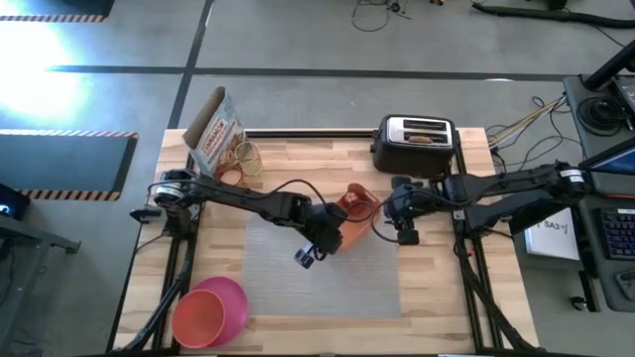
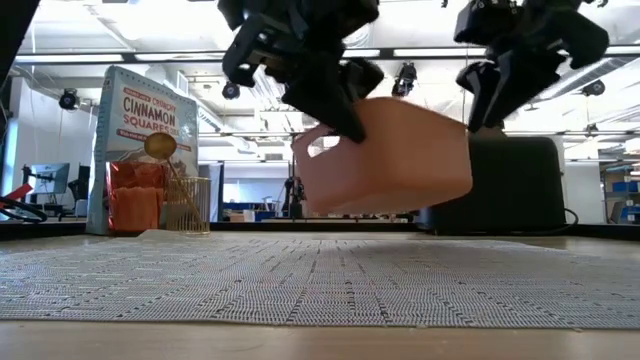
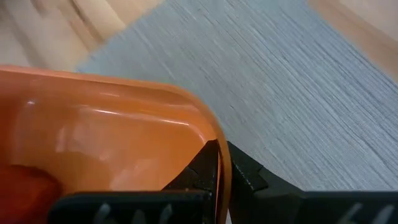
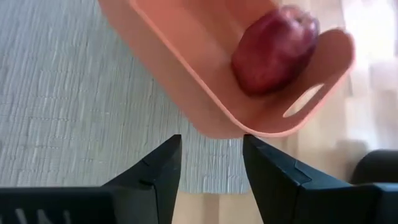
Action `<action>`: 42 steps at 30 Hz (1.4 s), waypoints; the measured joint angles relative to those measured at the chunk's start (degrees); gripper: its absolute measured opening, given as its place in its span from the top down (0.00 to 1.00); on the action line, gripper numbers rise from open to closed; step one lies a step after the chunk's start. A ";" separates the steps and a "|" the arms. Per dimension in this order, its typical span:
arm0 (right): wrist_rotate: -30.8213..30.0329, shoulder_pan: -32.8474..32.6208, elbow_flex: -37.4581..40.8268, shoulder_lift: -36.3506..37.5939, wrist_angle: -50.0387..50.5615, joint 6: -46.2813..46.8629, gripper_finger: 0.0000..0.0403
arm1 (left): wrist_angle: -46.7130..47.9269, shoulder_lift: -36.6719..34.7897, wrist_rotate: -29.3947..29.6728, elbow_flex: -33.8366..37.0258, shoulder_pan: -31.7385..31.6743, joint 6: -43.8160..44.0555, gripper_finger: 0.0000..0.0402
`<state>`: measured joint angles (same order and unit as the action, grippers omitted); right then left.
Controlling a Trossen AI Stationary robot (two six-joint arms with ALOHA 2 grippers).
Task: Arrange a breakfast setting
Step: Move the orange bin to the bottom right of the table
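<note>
My left gripper (image 1: 322, 238) is shut on an orange rectangular tray (image 1: 353, 210) and holds it above the grey mat (image 1: 317, 273). A red apple (image 4: 275, 48) lies inside the tray, against the end with the handle slot (image 4: 303, 99). In the low view the tray (image 2: 390, 155) hangs tilted, clear of the mat (image 2: 320, 275). My right gripper (image 1: 400, 226) is open and empty just to the tray's right; in its wrist view its fingers (image 4: 211, 163) stand below the tray's rim without touching it. My left gripper pinches the tray's rim (image 3: 217, 146), with one finger (image 3: 198, 167) inside the tray and one (image 3: 249, 174) outside its wall. The tray is lifted clear of the mat and tilted, with the apple (image 3: 25, 186) resting inside it.
A pink plate (image 1: 230, 297) with a red-orange bowl (image 1: 198, 317) sits at the mat's near left corner. A black-and-chrome toaster (image 1: 417, 144) with toast (image 1: 422, 138) stands at the far right. A cereal box (image 1: 213, 134), a clear cup (image 2: 192, 205) and a gold spoon (image 2: 157, 146) stand far left.
</note>
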<state>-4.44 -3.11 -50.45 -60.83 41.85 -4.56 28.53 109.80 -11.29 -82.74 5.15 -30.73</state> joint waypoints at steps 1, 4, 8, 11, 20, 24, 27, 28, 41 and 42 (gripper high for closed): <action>-0.01 0.00 -0.62 -0.24 -0.03 -0.77 0.62 | 0.18 0.78 -0.78 0.00 -0.02 0.14 1.00; 0.66 -0.03 -1.99 -1.28 -0.13 -2.35 0.64 | -0.45 3.05 -1.39 0.01 -0.02 0.14 1.00; 5.25 -0.27 -2.30 -3.36 -0.07 -2.90 0.66 | -1.16 5.37 -1.39 -1.80 -0.02 0.13 1.00; 8.05 -0.74 -1.95 -5.47 0.00 -2.58 0.66 | -0.47 6.37 -1.70 -3.40 -0.02 -1.15 1.00; 6.83 -2.31 -1.87 -13.05 -0.20 -6.54 0.64 | 1.00 6.77 -1.83 -5.64 0.01 -3.25 1.00; 5.26 -2.25 -1.87 -15.59 -0.42 -7.97 0.66 | 1.09 6.77 -2.60 -5.64 -0.02 -2.73 1.00; 4.84 -2.27 -1.87 -16.96 -0.53 -8.60 0.68 | 1.06 6.77 -3.67 -5.64 0.04 -2.71 1.00; 4.84 -2.27 -1.87 -17.21 -0.57 -8.62 0.68 | 1.06 6.77 -3.81 -5.64 0.05 -2.71 1.00; 8.11 -2.27 -1.78 -17.65 0.10 -4.41 0.97 | 0.92 6.77 -3.76 -5.64 0.20 -0.09 1.00; 8.10 -2.28 -1.78 -17.65 0.09 -4.07 0.97 | 0.93 6.77 -3.68 -5.64 0.20 -0.06 1.00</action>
<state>3.66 -5.39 -52.23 -78.48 41.93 -8.63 29.46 116.57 -14.97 -88.38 5.34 -30.79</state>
